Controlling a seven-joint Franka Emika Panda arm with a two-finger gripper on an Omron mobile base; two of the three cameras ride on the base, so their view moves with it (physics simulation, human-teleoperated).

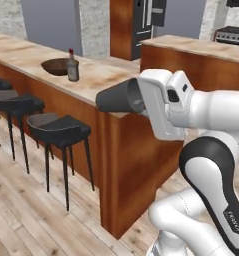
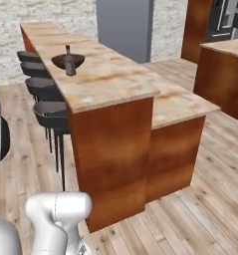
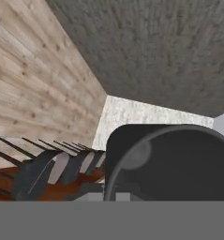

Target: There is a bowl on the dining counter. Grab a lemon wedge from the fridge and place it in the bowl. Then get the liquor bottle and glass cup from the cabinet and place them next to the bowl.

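My gripper (image 1: 137,98) is shut on the glass cup (image 1: 118,96), a dark grey tumbler held on its side, base pointing left, just off the near end of the dining counter (image 1: 103,75). Its dark open rim looms large in the hand view (image 3: 169,159). Farther along the marble top, the small dark brown bowl (image 1: 55,66) sits with the red-capped liquor bottle (image 1: 72,66) upright right beside it. From the right base view the bowl (image 2: 68,60) and bottle (image 2: 69,63) overlap on the counter (image 2: 110,79). The dark fridge (image 1: 143,22) stands far behind.
Several black bar stools (image 1: 58,130) line the counter's left side (image 2: 46,92). A lower counter section (image 2: 182,107) juts out at the near end. A second wooden island (image 1: 196,57) stands to the right, with wood floor (image 2: 210,189) between.
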